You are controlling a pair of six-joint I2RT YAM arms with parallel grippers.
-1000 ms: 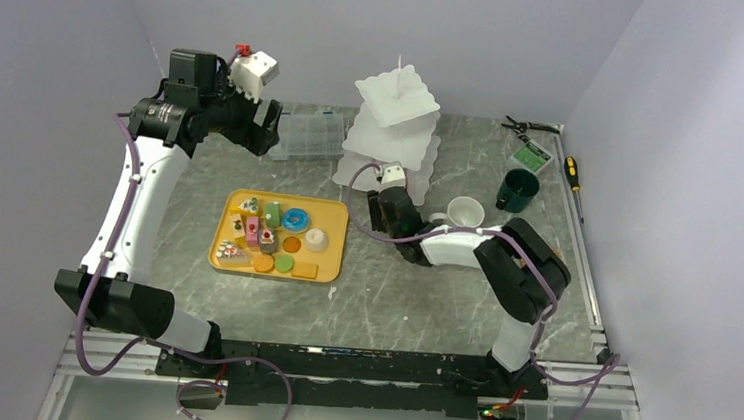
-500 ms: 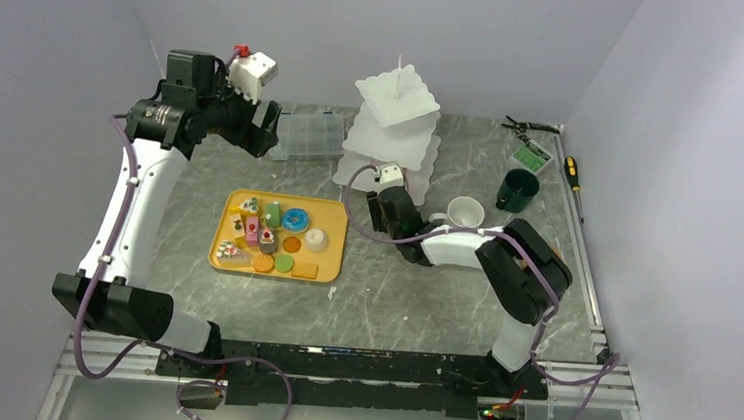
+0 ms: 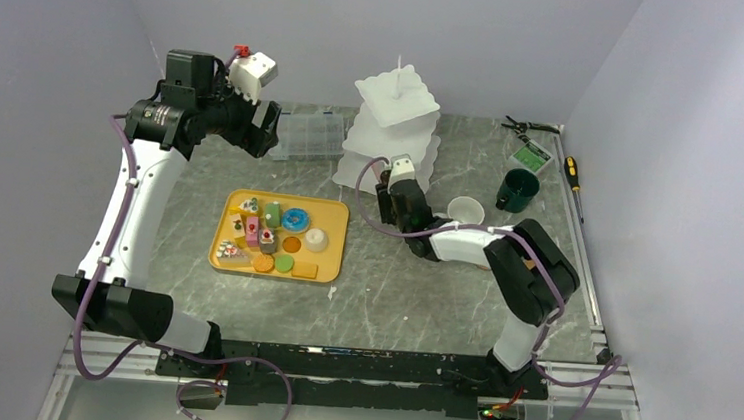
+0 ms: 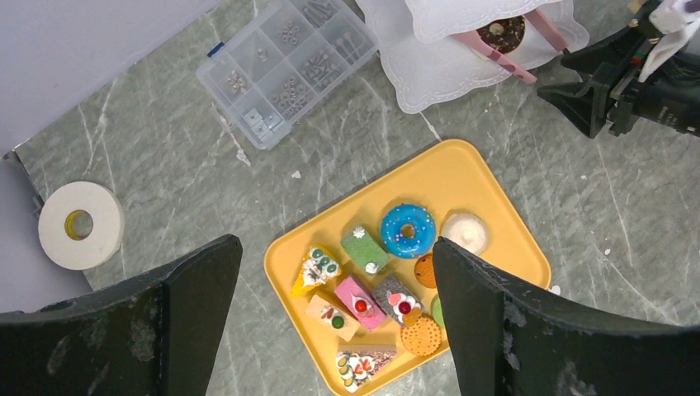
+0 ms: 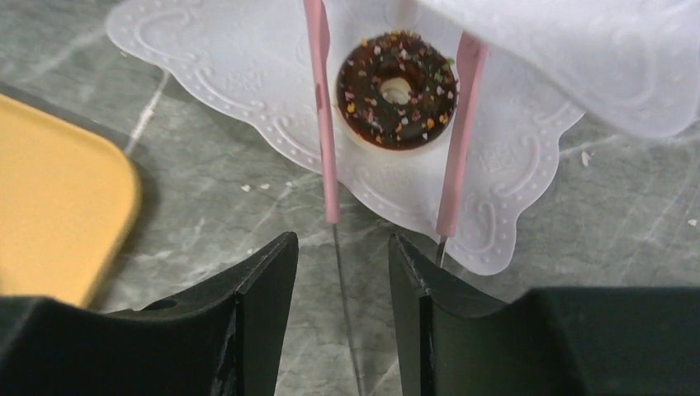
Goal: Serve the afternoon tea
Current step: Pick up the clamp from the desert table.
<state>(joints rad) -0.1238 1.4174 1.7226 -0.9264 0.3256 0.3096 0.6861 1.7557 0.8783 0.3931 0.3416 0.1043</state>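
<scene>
The right claw [image 5: 341, 243] is sitting low at the foot of the white stand [image 3: 397, 102], half closed and pinching the pink tongs [image 5: 320, 124] by their thin metal shanks. One shank is showing in the gap between the fingers, and the other is running in behind the right-hand finger. The tongs' two arms are lying along either side of a chocolate donut [image 5: 371, 115] with sprinkles. The donut is resting on the stand's bottom tier, under the overhang of the tier above; whether the arms are touching it I cannot tell. The left claw [image 3: 264, 129] is hanging high over the far left of the table [image 3: 392, 292], spread wide and holding nothing, its camera looking down on the yellow tray [image 4: 487, 190]. The other pastries are lying on that tray: a blue donut [image 4: 407, 230], cake slices and round biscuits. A white mug [image 3: 465, 212] is standing just right of the stand, with a green mug [image 3: 517, 189] further right. A clear parts box [image 4: 289, 70] is lying left of the stand, and a roll of tape [image 4: 80, 224] is sitting well apart from it by the wall
</scene>
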